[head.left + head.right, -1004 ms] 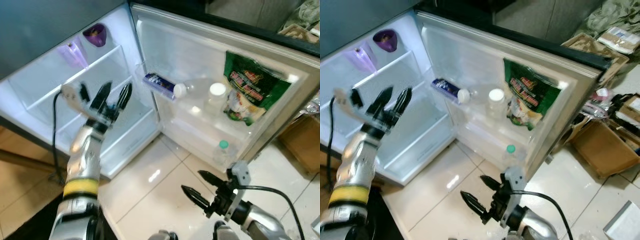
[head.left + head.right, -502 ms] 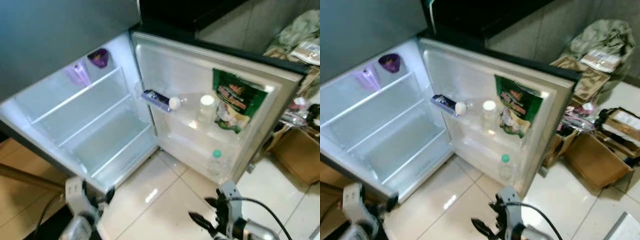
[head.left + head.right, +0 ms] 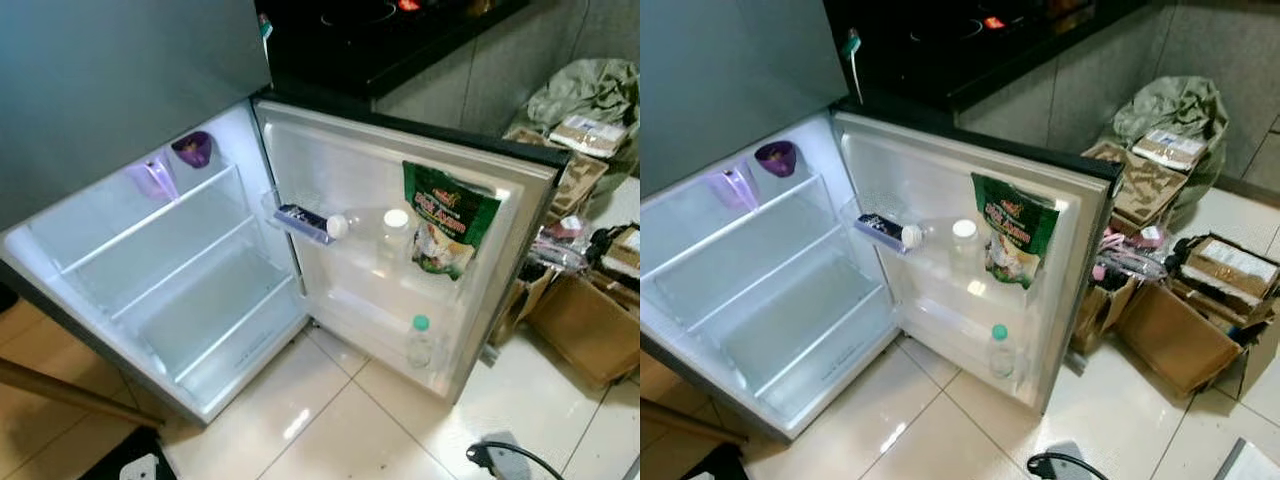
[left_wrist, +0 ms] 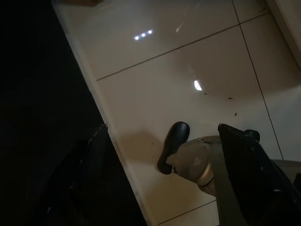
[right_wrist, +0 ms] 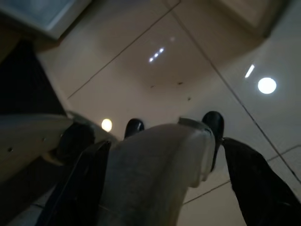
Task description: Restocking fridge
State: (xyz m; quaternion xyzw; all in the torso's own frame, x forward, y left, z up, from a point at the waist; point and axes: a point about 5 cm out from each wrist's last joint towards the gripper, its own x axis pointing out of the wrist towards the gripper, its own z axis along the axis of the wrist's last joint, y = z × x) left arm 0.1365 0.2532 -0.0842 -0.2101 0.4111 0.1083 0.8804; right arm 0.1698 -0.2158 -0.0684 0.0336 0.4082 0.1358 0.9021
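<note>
Tiled floor [image 3: 330, 430] fronts open fridge [image 3: 180, 300]; purple cups [image 3: 170, 165] blurred.

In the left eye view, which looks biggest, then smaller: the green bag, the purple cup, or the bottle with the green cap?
1. Green bag, clearly the biggest.
2. Green-capped bottle and purple cup look about alike; the cup sits deeper in the fridge, so I won't rank them.

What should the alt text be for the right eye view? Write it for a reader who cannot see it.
An open fridge with bare lit shelves stands on pale floor tiles. Its door holds a green snack bag, a lying bottle and upright bottles; two purple cups sit on the top shelf. Cardboard boxes crowd the right.
</note>
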